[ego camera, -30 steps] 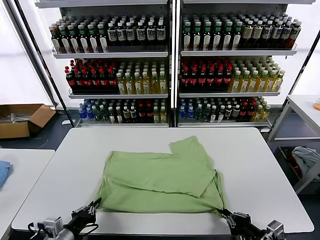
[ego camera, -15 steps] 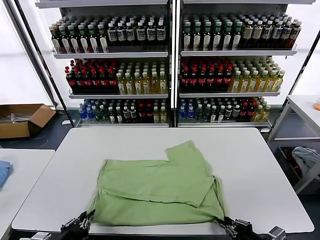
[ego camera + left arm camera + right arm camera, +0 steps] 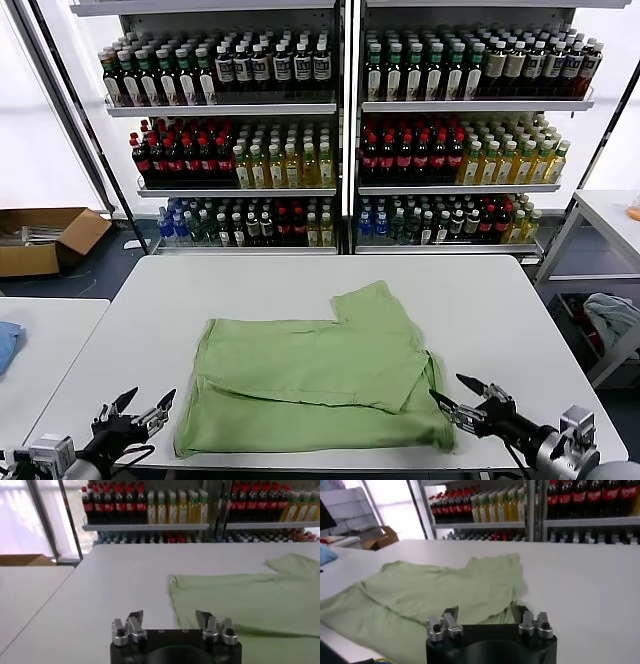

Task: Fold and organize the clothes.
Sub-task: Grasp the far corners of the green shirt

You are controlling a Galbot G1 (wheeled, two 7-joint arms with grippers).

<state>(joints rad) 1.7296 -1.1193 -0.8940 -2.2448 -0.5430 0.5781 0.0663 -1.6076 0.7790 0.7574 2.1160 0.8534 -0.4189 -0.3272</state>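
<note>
Green shirt (image 3: 315,385) laid partly folded on white table (image 3: 520,330). Left gripper (image 3: 140,410) and right gripper (image 3: 462,397) held spread, empty, at the shirt's near corners.

I'm holding both arms low at the near edge. My left gripper (image 3: 140,405) is hanging with its fingers spread wide, and my right gripper (image 3: 463,391) is sitting likewise parted, gripping nothing.

Shop: stocked bottle shelves (image 3: 345,150)
</note>
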